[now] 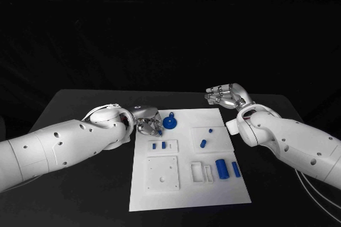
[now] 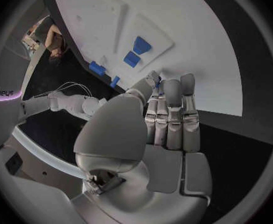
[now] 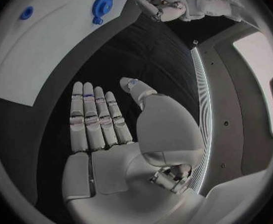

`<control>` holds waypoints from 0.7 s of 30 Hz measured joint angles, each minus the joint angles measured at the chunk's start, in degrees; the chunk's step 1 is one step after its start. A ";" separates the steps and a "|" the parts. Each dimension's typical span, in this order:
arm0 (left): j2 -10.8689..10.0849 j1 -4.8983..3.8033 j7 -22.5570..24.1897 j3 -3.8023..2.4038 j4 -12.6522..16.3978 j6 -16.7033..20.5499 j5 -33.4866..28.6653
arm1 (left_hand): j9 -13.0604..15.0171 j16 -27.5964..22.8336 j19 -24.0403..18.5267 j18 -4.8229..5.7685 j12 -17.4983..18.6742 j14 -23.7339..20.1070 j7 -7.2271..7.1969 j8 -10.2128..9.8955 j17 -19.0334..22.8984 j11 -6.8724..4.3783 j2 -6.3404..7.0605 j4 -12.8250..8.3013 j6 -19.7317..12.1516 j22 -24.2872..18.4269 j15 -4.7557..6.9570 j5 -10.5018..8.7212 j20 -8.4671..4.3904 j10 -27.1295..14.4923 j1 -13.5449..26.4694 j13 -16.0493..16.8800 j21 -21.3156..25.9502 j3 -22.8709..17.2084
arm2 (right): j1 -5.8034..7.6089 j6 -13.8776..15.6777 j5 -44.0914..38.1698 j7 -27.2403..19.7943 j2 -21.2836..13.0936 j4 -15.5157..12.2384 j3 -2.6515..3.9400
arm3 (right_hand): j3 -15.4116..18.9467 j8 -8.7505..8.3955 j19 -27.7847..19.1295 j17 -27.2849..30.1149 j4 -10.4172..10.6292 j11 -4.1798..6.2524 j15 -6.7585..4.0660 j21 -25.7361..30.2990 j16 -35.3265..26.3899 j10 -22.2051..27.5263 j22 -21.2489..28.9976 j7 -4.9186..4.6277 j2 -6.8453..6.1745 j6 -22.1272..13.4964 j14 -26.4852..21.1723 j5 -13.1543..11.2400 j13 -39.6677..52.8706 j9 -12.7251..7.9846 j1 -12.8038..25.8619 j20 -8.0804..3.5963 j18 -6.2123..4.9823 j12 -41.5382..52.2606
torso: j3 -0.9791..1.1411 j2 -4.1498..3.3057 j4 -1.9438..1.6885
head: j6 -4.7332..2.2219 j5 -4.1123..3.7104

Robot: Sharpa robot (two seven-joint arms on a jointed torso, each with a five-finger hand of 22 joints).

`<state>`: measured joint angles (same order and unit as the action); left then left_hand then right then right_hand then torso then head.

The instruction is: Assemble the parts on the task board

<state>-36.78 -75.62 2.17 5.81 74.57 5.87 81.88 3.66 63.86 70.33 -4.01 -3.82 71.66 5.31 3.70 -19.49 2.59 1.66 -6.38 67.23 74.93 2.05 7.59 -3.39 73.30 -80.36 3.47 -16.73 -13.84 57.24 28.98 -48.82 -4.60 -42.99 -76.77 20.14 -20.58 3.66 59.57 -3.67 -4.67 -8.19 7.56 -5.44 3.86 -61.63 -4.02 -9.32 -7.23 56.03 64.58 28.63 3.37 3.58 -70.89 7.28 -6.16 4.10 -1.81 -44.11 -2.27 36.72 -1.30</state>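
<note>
Head view: task board point(image 1: 186, 197) mid-table. Left hand point(image 1: 147, 121) at board's far left corner, fingers bunched beside round blue part point(image 1: 170, 122); grasp unclear. Right hand point(image 1: 226, 95) raised past board's far right corner, fingers apart, holding nothing. Blue cylinders point(image 1: 221, 168) near board's right edge.

Right wrist view: right hand point(image 3: 111, 139) flat, released.

White task board point(image 1: 186, 187); blue parts point(image 1: 221, 168); black table point(image 1: 78, 108); silver left robot hand point(image 1: 146, 119).
</note>
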 measured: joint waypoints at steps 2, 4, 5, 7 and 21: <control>0.03 0.00 -0.03 0.00 -0.03 -0.17 0.00 | 0.00 0.00 0.00 0.00 0.00 0.00 0.00 0.00 0.00 0.00 0.00 0.00 0.00 0.00 0.00 0.00 0.00 0.00 0.00 0.00 0.00 0.00 | 0.00 0.00 0.00 0.00 -0.01 0.00 0.00 | 0.00 0.00 0.00 0.00 0.00 0.00 0.00 0.00 0.00 0.00 0.00 0.00 0.00 0.00 0.00 0.00 0.00 0.00 0.00 0.00 0.00 0.00 | -0.01 0.00 -0.01 | 0.01 -0.02; 0.05 0.00 -0.06 0.00 -0.06 -0.35 0.00 | 0.00 0.00 0.00 0.00 0.00 0.00 0.00 0.00 0.00 0.00 0.00 0.00 0.00 0.00 0.00 0.00 0.00 0.00 0.00 0.00 0.00 0.00 | 0.00 0.00 0.00 0.00 -0.02 0.00 0.00 | 0.00 0.00 0.00 0.00 0.00 0.00 0.00 0.00 0.00 0.00 0.00 0.00 0.00 0.00 0.00 0.00 0.00 0.00 0.00 0.00 0.00 0.00 | -0.02 0.01 -0.02 | 0.02 -0.03; 0.05 0.00 -0.08 0.00 -0.08 -0.47 0.00 | 0.00 0.00 0.00 0.00 0.00 0.00 0.00 0.00 0.00 0.00 0.00 -0.10 0.00 0.00 0.00 0.00 0.00 0.00 0.00 0.00 0.00 -0.10 | 0.00 0.00 0.00 0.00 -0.02 0.00 0.00 | 0.00 0.00 0.00 0.00 0.00 0.00 0.00 0.00 0.00 0.00 0.00 0.00 0.00 0.00 0.00 0.00 0.00 0.00 0.00 0.00 0.00 0.00 | -0.03 0.01 -0.02 | 0.02 -0.04; 0.06 0.00 -0.12 0.00 -0.11 -0.65 0.00 | 0.00 0.00 0.00 0.00 0.00 0.00 0.00 0.00 0.00 0.00 0.00 -0.16 0.00 0.00 0.00 0.00 0.00 0.00 0.00 0.00 0.00 -0.16 | 0.00 0.00 0.00 0.00 -0.04 -0.01 0.00 | 0.00 0.00 0.00 0.00 0.00 0.00 0.00 0.00 0.00 0.00 0.00 0.00 0.00 0.00 0.00 0.00 0.00 0.00 0.00 0.00 0.00 0.00 | -0.04 0.01 -0.02 | 0.05 -0.05; 0.38 0.00 -0.26 0.02 -0.40 -1.52 0.00 | -0.01 0.00 0.00 0.00 0.00 0.00 0.00 0.00 0.13 0.00 0.00 -0.16 0.00 0.00 0.00 0.00 0.00 0.00 0.00 0.00 0.00 -0.16 | 0.00 0.00 0.00 0.00 -0.08 -0.01 0.00 | 0.00 0.00 0.00 0.00 0.00 0.00 0.00 0.00 0.00 0.00 -0.01 0.00 0.00 0.00 0.00 0.00 0.00 0.00 0.00 0.00 0.00 0.00 | -0.05 0.01 -0.02 | 0.18 -0.23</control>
<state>-36.40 -75.62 1.90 5.83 74.17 4.34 81.88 3.65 63.86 70.33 -4.01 -3.81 71.66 5.30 3.70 -19.36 2.59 1.66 -6.54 67.23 74.93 2.05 7.59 -3.39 73.30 -80.36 3.47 -16.73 -13.99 57.24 28.98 -48.82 -4.60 -43.07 -76.78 20.14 -20.58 3.66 59.57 -3.67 -4.66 -8.19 7.56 -5.44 3.86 -61.63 -4.03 -9.32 -7.24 56.03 64.58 28.63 3.37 3.58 -70.90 7.28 -6.16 4.10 -1.87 -44.10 -2.29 36.89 -1.53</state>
